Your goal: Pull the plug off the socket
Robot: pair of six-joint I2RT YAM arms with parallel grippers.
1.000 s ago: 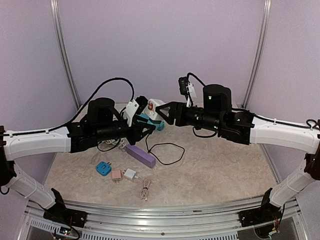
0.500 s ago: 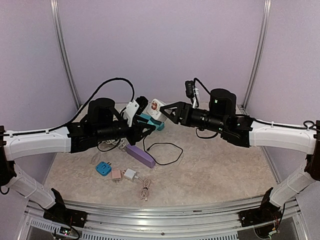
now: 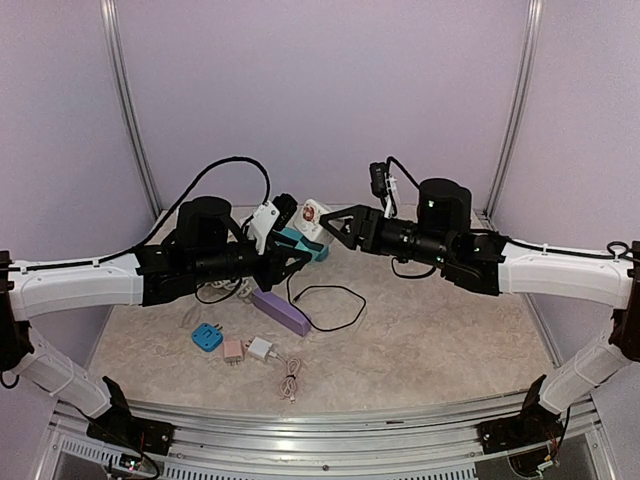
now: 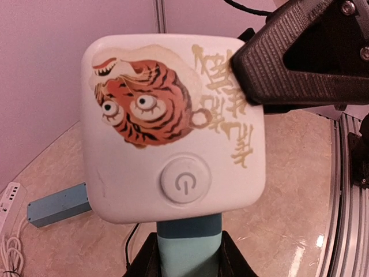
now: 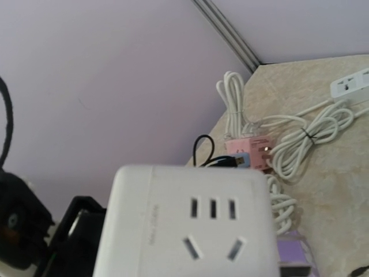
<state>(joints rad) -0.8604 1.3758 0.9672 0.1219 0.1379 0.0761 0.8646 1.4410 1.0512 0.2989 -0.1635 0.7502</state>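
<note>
Tabletop (image 3: 430,330); several sockets and plugs

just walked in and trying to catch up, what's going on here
The left gripper holds a teal plug that sits in a white cube socket with a tiger picture, up off the table. The right gripper is at the cube with its jaws apart, one finger at its top corner. The plug is not yet pulled out.
</note>
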